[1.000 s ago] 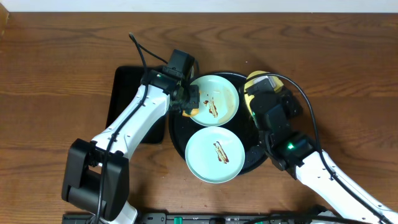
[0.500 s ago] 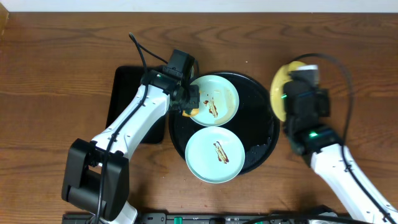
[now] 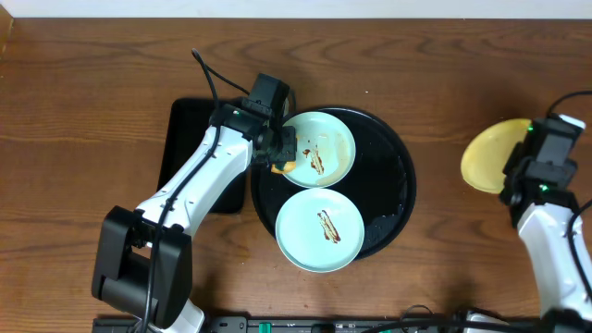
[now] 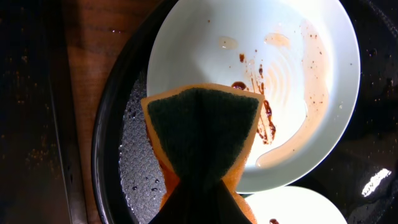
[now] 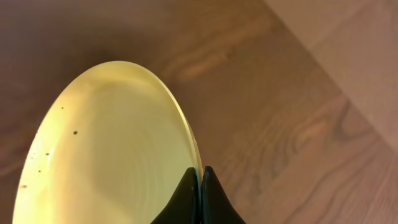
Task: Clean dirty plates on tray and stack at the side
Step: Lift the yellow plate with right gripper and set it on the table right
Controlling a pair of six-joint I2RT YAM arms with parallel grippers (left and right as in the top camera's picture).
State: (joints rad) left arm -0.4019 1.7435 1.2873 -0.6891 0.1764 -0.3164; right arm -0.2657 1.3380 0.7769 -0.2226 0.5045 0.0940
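Dark brown wood grain made up the worktop (image 3: 83, 83), with a pale strip of wall along its far edge. Near the middle sat the round black tray (image 3: 403, 190), glossy and raised at the rim. In the left wrist view its left side was beaded with droplets.

Two of the plates lay on the tray. The upper mint-blue plate (image 3: 335, 137) sat in the far-left part, with brown sauce streaks and specks across its centre. The lower mint-blue plate (image 3: 305, 236) lay just beside it toward the near side, overhanging the tray's rim. It bore one short brown smear in the middle.

The left arm (image 3: 199, 180) reached in over a rectangular black tray (image 3: 180, 129) that lay just left of the round one. The left jaws were clenched on a sponge (image 4: 202, 121), orange with a dark green scouring face. The sponge hung over the left edge of the upper plate and partly over the tray. Whether it pressed on the plate could not be told.

The right arm (image 3: 555, 231) stood well to the right of the round tray. The right jaws were pinched tight on the rim of the yellow plate (image 5: 106, 149), which was tilted over the wood and well apart from the tray. A few dark specks dotted its left part. Whether its edge touched the worktop could not be told.
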